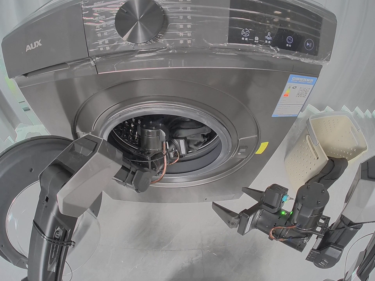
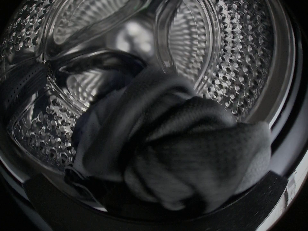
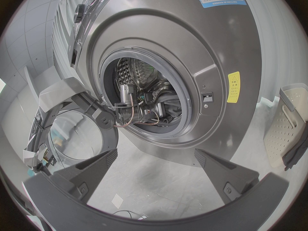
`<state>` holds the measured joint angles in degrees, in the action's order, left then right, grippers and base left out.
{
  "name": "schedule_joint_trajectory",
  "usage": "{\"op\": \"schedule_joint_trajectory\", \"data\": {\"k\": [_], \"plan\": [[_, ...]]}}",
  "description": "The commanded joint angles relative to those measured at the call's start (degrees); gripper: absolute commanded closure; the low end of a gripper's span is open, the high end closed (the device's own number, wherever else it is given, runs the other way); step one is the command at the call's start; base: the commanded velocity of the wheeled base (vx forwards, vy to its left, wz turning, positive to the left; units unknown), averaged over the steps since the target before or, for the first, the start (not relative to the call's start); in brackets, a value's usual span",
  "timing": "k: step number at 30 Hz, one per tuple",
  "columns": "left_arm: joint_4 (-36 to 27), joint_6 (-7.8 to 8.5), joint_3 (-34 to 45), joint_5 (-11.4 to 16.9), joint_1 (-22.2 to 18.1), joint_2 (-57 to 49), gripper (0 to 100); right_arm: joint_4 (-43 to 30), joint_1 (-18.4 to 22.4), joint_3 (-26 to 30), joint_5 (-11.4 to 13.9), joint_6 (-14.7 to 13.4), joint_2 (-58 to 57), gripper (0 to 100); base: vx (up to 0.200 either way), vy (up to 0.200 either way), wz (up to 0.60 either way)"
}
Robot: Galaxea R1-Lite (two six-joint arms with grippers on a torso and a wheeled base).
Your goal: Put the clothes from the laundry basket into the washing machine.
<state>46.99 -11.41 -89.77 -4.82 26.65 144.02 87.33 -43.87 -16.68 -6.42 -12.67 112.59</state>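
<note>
A silver-grey front-loading washing machine (image 1: 187, 86) stands before you, its round glass door (image 1: 23, 200) swung open on your left. Your left arm passes through the opening. The left gripper (image 1: 186, 146) sits inside the perforated steel drum (image 2: 243, 55), right against a bundled heap of soft grey clothes (image 2: 192, 145). The heap lies low at the front of the drum, close behind the door seal. I cannot tell from these views whether that gripper is clasping the cloth or free of it.

Your right gripper (image 1: 228, 196) hangs low in front of the machine, above the pale floor (image 1: 175, 235), jaws spread wide and holding nothing. To your right, a cream perforated plastic laundry basket (image 1: 336, 133) stands near the machine, with a dark garment (image 1: 332, 170) draped over its near edge.

The step in hand looks like leaving a load in the drum. To do it well:

- Carry the heap deeper before you release it, because this near the rim it could slump onto the seal.
- Open fully and check that no fold clings.
- Draw the arm straight back through the middle of the opening, keeping the coiled copper-coloured cable (image 1: 167, 168) at the wrist clear of the rim.

The dark garment on the basket probably comes next, and your right gripper is the nearer one.
</note>
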Motion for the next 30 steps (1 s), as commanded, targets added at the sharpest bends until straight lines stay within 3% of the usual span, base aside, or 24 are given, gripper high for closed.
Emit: {"op": "schedule_joint_trajectory", "data": {"k": [1, 9, 17, 18, 24, 30], "plan": [[0.82, -1.25, -8.58, -2.39, -2.22, 2.49, 100, 0.03, -0.42, -0.11, 0.01, -0.08, 0.79, 0, 0.0, 0.0, 0.0], [1.61, -1.86, -24.4, -6.43, -4.15, 8.56, 100, 0.82, -0.86, -0.02, -0.08, 0.01, 0.87, 0, 0.0, 0.0, 0.0], [1.08, -1.6, -22.2, -6.43, -3.62, 9.26, 100, 0.82, -1.04, 0.07, -0.08, -0.08, 1.14, 0, 0.0, 0.0, 0.0], [1.08, -1.51, -21.23, -6.26, -3.62, 9.17, 0, 0.82, -1.04, 0.07, -0.08, -0.08, 1.14, 0, 0.0, 0.0, 0.0], [1.96, -1.51, -9.9, -4.94, -3.09, 4.87, 0, 0.82, -0.95, 0.24, -0.08, -0.08, 1.14, 0, 0.0, 0.0, 0.0], [1.7, -1.07, 5.31, -1.34, -2.04, -3.66, 0, 0.82, -1.04, 0.24, -0.08, -0.08, 1.05, 0, 0.0, 0.0, 0.0]]}}
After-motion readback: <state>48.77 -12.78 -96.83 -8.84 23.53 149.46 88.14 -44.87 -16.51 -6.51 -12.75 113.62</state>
